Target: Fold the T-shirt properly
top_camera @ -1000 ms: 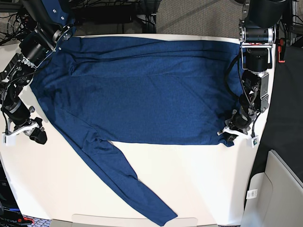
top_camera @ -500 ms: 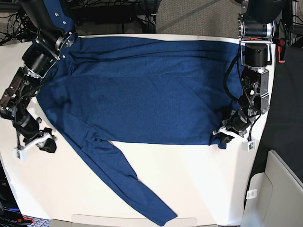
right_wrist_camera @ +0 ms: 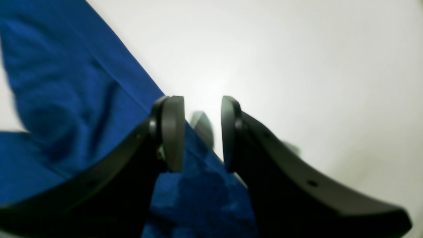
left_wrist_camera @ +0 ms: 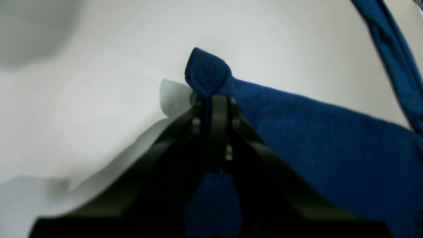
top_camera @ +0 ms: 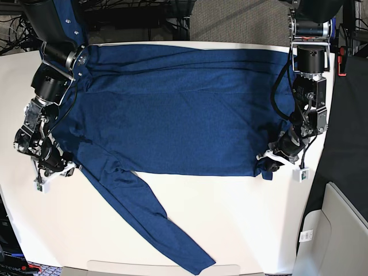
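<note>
The dark blue T-shirt [top_camera: 172, 109] lies spread over the white table [top_camera: 241, 218], with one long sleeve [top_camera: 149, 218] running down to the front edge. On the right of the base view my left gripper [top_camera: 268, 164] is shut on the shirt's lower corner. The left wrist view shows a pinched fold of T-shirt [left_wrist_camera: 208, 72] sticking out past my shut left gripper [left_wrist_camera: 214, 99]. On the left of the base view my right gripper [top_camera: 57, 168] is open, low beside the sleeve's upper edge. In the right wrist view my right gripper [right_wrist_camera: 201, 132] straddles the T-shirt [right_wrist_camera: 66, 82] edge.
Cables and dark equipment [top_camera: 17, 29] crowd the back right beyond the table. A pale grey bin [top_camera: 339, 230] stands off the table's right front corner. The table's right edge [top_camera: 313, 190] lies close to my left gripper.
My right gripper has come down towards the sleeve's edge. My left gripper has closed fully and pulled the shirt's corner a little to the left.
</note>
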